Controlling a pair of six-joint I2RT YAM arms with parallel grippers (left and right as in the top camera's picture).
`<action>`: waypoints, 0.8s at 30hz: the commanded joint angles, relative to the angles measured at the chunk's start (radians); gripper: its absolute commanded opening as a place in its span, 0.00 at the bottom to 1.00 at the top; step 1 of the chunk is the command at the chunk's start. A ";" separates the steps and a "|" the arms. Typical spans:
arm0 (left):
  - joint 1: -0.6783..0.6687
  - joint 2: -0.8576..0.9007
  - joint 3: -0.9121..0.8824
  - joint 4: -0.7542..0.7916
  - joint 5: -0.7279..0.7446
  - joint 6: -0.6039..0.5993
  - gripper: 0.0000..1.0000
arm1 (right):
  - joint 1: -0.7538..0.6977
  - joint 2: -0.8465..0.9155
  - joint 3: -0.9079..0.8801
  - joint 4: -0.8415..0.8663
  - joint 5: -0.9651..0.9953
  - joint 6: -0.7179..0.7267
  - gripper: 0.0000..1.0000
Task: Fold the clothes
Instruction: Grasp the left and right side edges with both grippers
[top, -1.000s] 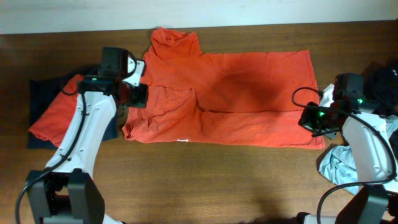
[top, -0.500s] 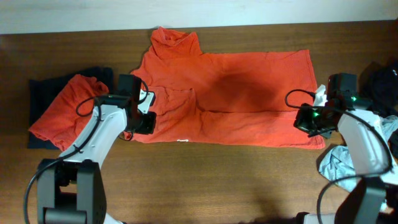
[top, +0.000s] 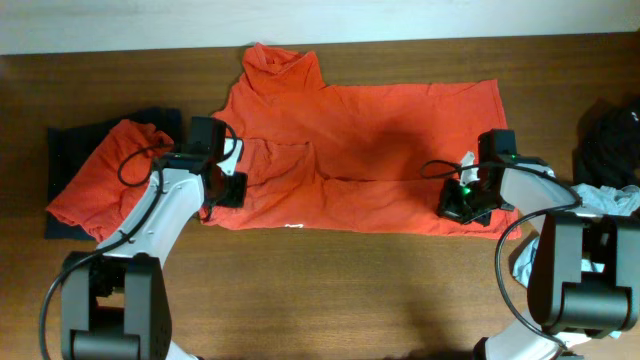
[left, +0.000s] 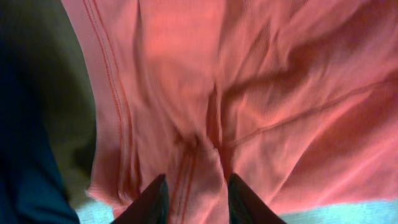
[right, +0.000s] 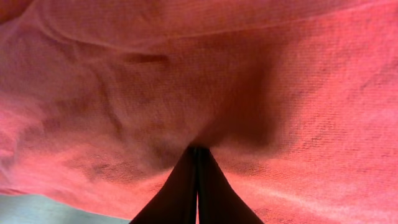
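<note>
T-shirt (top: 390, 140): lying partly folded, near side doubled over in a long strip, red-orange, filling the centre of the overhead frame, no print showing.
Left gripper (left: 198, 182): sitting at the shirt's lower left edge, fingers standing narrowly apart with a raised ridge of cloth between them; being impossible to tell whether gripping or merely straddling.
Right gripper (right: 198, 152): pressing down near the shirt's lower right corner, fingers closed tip to tip, fabric puckering toward the tips; not showing whether holding a pinch.
Risk, left side: probably catching only the top layer of the doubled cloth there, or losing the ridge altogether, through so loose a stance around soft cotton.
Risk, right side: likely dragging the cloth into a bunch instead of raising it, through closed tips pushing on doubled cloth.
Risk, both ends: skewing the fold, through one end rising while the other is lagging on the wood.
Long axis: running left to right across the frame.
Pointing: seemingly turning a straight hem toward the right and the neck end toward the left, one flap sticking up at the upper left; neck opening itself not showing clearly.
Left pile: plain red-orange garment (top: 95, 190) lying on a navy garment (top: 65, 140) at the far left.
Right heap: black garment (top: 612, 130) at the upper right, grey-blue garment (top: 532, 268) at the lower right.
Table (top: 350, 290): dark wood showing all round.
</note>
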 joint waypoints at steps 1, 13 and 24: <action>0.008 0.009 -0.001 -0.066 -0.013 -0.004 0.35 | 0.005 0.101 -0.014 0.010 0.061 0.023 0.04; 0.023 0.001 0.001 -0.110 -0.027 -0.011 0.42 | 0.005 0.121 -0.014 0.021 0.063 0.022 0.04; 0.034 -0.038 -0.005 -0.119 -0.050 -0.011 0.30 | 0.005 0.121 -0.014 0.021 0.063 0.023 0.04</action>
